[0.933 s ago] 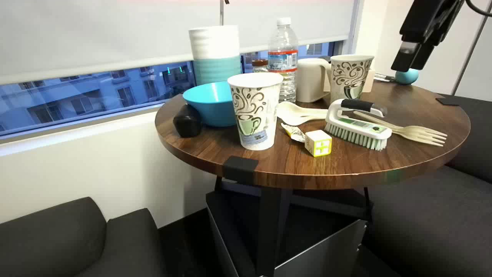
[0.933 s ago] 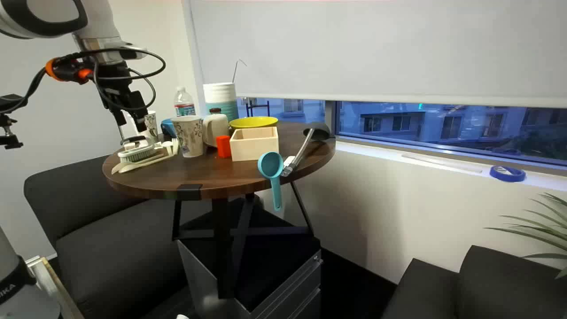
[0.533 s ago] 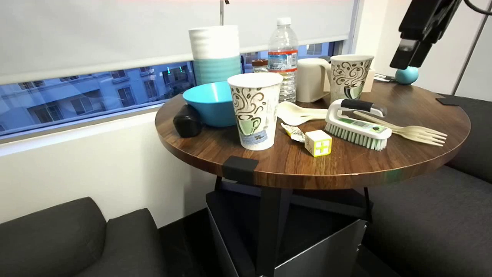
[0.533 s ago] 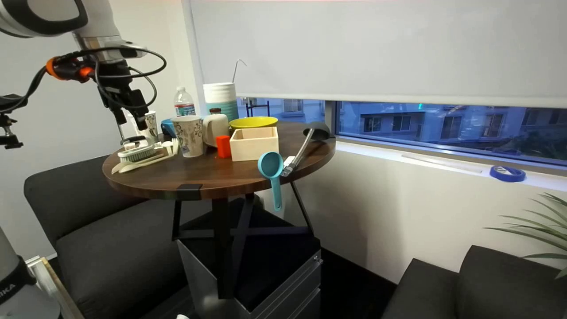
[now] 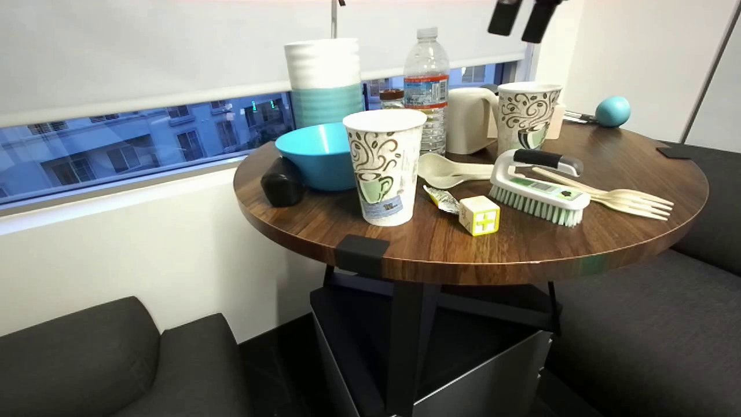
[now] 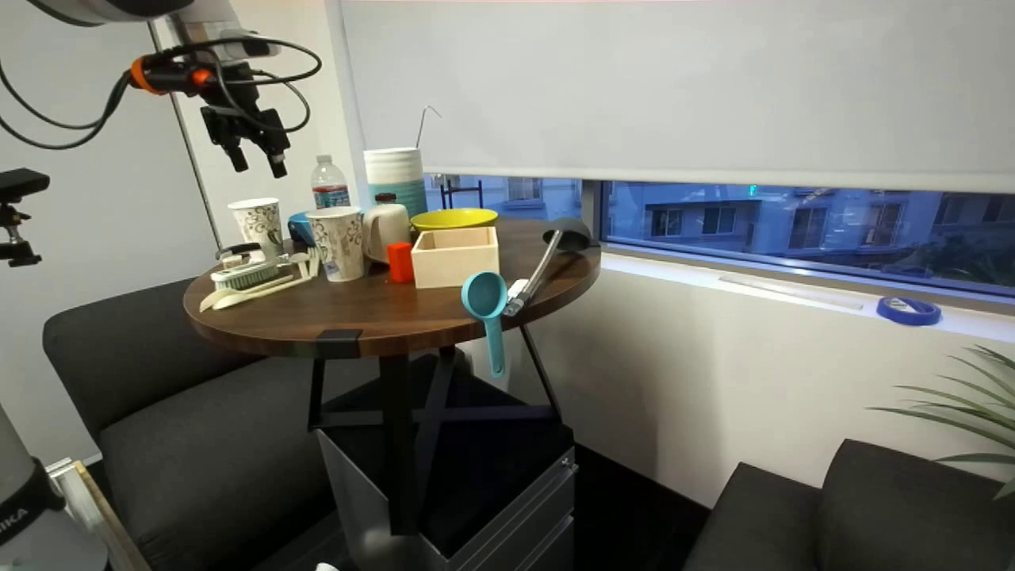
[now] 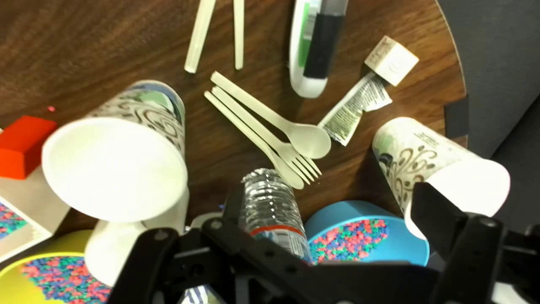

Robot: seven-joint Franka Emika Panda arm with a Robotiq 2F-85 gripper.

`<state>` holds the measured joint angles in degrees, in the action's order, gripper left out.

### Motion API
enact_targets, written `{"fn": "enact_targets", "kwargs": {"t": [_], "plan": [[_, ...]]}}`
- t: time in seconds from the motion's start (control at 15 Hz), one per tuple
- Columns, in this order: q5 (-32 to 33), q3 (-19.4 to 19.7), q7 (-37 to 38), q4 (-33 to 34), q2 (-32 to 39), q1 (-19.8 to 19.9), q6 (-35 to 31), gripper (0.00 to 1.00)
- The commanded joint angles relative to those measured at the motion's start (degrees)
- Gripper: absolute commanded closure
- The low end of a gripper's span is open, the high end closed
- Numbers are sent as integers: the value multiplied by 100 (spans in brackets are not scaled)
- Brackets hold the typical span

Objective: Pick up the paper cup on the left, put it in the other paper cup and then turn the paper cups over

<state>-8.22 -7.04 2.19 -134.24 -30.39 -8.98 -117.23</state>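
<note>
Two white paper cups with brown swirl print stand upright and apart on the round wooden table [image 5: 440, 249]. One cup [image 5: 385, 168] is near the table edge beside the blue bowl; it also shows at the back in an exterior view [image 6: 258, 224] and at the right in the wrist view [image 7: 405, 169]. The other cup [image 5: 527, 116] stands by the beige mug, also in an exterior view [image 6: 339, 246] and at the left in the wrist view [image 7: 139, 105]. My gripper [image 6: 258, 166] is open and empty, high above the table; its fingertips show in an exterior view [image 5: 519, 26] and the wrist view [image 7: 331, 202].
A water bottle [image 5: 427, 92], beige mug [image 5: 468, 121], blue bowl [image 5: 318, 156] and tall white-teal container [image 5: 325, 81] stand around the cups. A scrub brush [image 5: 538, 194], wooden cutlery [image 5: 619, 200] and small cube [image 5: 479, 215] lie in front. A wooden box [image 6: 456, 258] and yellow bowl [image 6: 453, 218] also stand there.
My gripper has risen and moved over the table, rightward in an exterior view and leftward in the opposite one. Its two fingers now show spread side by side. The cups have not moved.
</note>
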Motion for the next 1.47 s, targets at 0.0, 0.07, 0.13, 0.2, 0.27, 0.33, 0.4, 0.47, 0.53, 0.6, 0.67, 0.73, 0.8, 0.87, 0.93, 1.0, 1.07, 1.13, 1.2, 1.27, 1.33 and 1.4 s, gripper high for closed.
{"fn": "enact_targets", "kwargs": {"t": [0.0,0.07,0.13,0.2,0.27,0.33,0.4,0.47,0.53,0.6,0.67,0.73,0.8,0.87,0.93,1.0,1.07,1.13,1.2,1.27,1.33,1.4], "plan": [[-138,-206,355,1287,1407,-36,367,0],[-47,-263,513,1509,1644,5,563,0],[-34,-177,252,810,968,-12,176,0],[-33,-216,338,1033,1249,-12,271,0],[-32,-232,378,1194,1458,-13,322,0],[-32,-234,395,1296,1586,-12,347,0],[-32,-233,402,1347,1642,-8,362,0],[-32,-233,406,1371,1654,-7,380,0],[-1,-284,576,1365,1645,-13,397,0],[-31,-312,731,1347,1639,-18,427,0],[-129,-323,740,1273,1602,-54,415,0],[-160,-349,791,1208,1577,-76,416,0],[-187,-372,829,1139,1556,-89,383,0],[-261,-396,883,1059,1522,-111,334,0],[-320,-424,935,986,1497,-131,259,0],[-377,-446,975,919,1472,-153,193,0],[-455,-469,1101,855,1458,-167,95,0],[-509,-500,1241,800,1455,-173,-17,0],[-555,-524,1322,752,1456,-182,-91,0],[-540,-558,1469,696,1460,-173,-159,0],[-550,-575,1562,649,1460,-173,-222,0],[-538,-595,1687,599,1459,-170,-286,25]]}}
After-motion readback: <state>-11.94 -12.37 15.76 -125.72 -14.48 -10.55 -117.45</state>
